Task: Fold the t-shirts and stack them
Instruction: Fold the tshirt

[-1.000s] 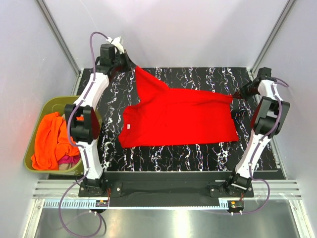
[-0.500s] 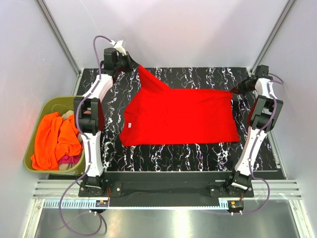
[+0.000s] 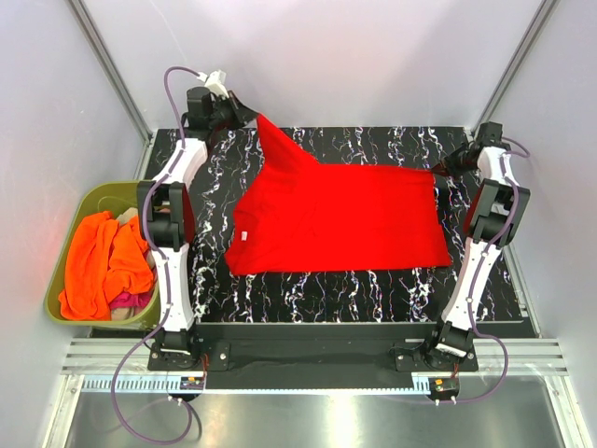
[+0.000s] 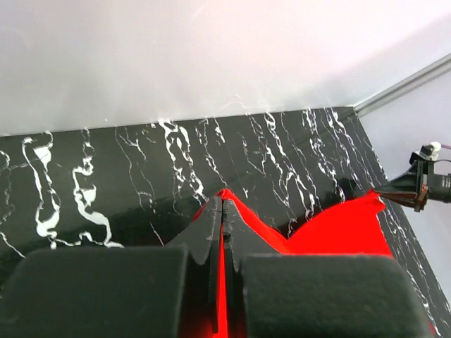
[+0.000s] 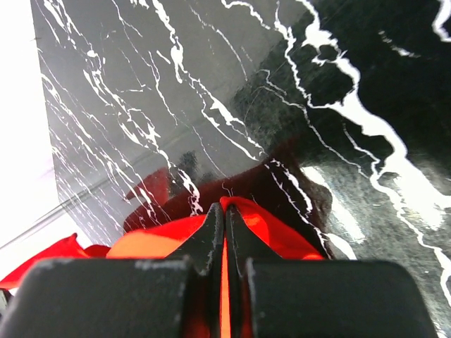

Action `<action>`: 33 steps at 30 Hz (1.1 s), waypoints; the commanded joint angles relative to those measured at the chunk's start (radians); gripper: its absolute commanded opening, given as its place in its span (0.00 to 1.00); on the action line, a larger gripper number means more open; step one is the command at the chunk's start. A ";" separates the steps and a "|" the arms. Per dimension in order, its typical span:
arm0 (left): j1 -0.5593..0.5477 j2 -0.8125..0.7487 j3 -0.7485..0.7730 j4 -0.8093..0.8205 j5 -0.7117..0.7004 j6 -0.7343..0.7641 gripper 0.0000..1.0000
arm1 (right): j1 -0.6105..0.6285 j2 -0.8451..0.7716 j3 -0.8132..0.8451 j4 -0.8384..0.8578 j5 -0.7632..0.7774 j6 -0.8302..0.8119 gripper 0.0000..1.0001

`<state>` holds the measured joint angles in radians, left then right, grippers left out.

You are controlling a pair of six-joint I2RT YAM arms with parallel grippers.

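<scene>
1. Looks like a robotics lab test cell, not a home or a shop.
2. Closed in by plain white panels (image 3: 326, 56) set in bare aluminium posts (image 3: 112, 75).
3. Built around a single black, marble-patterned table (image 3: 373, 289).
4. Fitted with a left arm (image 3: 173, 233) and a right arm (image 3: 485, 224), bolted side by side at the near edge by a slotted metal rail (image 3: 532, 357).
5. Strung with purple cables (image 3: 117, 392) looping loose from the bases over a bare steel sheet (image 3: 317, 420).

Magenta shirt (image 3: 127, 301) mostly buried under the orange shirt (image 3: 101, 257) in the tub (image 3: 91, 195); the red shirt's neck label (image 3: 242, 240) a tiny white speck.
</scene>
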<state>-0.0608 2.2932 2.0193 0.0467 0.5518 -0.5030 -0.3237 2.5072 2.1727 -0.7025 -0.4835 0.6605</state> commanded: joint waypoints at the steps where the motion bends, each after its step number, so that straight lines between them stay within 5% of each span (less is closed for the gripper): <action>1: -0.011 -0.099 -0.039 0.006 0.017 0.006 0.00 | 0.011 -0.067 -0.008 0.005 -0.012 0.005 0.00; 18: -0.037 -0.603 -0.582 -0.280 -0.205 0.061 0.00 | 0.008 -0.344 -0.312 -0.097 0.039 -0.078 0.00; 33: -0.040 -0.911 -0.965 -0.341 -0.196 0.032 0.00 | -0.032 -0.416 -0.490 -0.107 0.091 -0.142 0.00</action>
<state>-0.1028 1.4521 1.0763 -0.3161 0.3622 -0.4637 -0.3367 2.1921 1.6947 -0.8009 -0.4240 0.5529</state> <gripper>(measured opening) 0.009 0.012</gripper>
